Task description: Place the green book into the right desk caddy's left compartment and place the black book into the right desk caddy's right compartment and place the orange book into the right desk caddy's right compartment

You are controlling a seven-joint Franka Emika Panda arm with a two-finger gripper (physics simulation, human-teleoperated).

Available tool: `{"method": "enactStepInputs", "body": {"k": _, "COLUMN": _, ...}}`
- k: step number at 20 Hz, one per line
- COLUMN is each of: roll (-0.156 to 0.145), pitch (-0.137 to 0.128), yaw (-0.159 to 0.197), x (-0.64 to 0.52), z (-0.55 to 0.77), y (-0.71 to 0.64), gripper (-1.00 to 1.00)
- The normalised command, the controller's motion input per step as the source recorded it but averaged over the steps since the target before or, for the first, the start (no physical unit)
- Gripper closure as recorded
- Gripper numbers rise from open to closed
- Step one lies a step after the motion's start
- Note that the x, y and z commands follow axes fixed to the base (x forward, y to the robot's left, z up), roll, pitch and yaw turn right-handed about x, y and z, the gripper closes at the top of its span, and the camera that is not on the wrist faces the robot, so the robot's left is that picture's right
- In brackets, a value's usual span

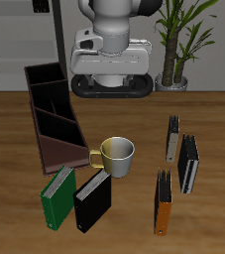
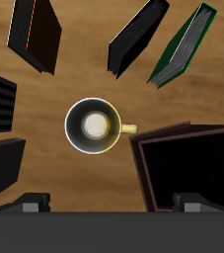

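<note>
The gripper's fingers are hidden in the exterior view by the arm's white body, and the wrist view shows only two dark stubs, so I cannot tell how they stand. The arm hangs high at the table's back. The green book and black book lie near the front edge, just past the caddy; the orange book lies to the right of the mug.

No words, numbers or signs can be read here — the covers of the books and the side of the mug are all plain.
</note>
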Motion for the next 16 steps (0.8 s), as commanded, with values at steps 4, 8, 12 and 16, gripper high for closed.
{"method": "enactStepInputs", "body": {"k": 4, "roll": -0.038, "pitch": -0.058, "yaw": 0.092, "x": 0.57, "z": 0.24, "y": -0.24, "gripper": -1.00}}
{"method": "enactStepInputs", "body": {"k": 8, "roll": 0.024, "pitch": -0.003, "yaw": 0.039, "x": 0.48, "z": 0.19, "y": -0.32, "gripper": -1.00}}
{"method": "enactStepInputs", "body": {"k": 12, "roll": 0.042, "pitch": 0.029, "yaw": -0.088, "x": 0.56, "z": 0.15, "y": -0.49, "gripper": -1.00}}
{"method": "enactStepInputs", "body": {"k": 16, "roll": 0.041, "pitch": -0.037, "yaw": -0.036, "x": 0.46, "z": 0.15, "y": -0.48, "gripper": -1.00}}
